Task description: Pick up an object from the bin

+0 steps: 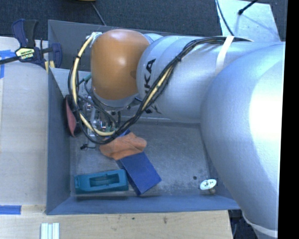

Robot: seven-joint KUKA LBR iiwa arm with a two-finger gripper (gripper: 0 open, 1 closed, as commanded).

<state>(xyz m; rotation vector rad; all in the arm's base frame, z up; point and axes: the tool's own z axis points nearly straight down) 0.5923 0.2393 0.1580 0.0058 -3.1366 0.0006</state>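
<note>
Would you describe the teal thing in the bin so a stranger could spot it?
Look to the grey bin's lower-left corner in the view. The teal box lies flat there, beside a dark blue block; only it has a recessed top.

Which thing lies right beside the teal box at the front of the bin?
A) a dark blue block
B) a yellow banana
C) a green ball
A: the dark blue block lies slanted right beside the teal box, at the box's end nearer the arm.
</note>
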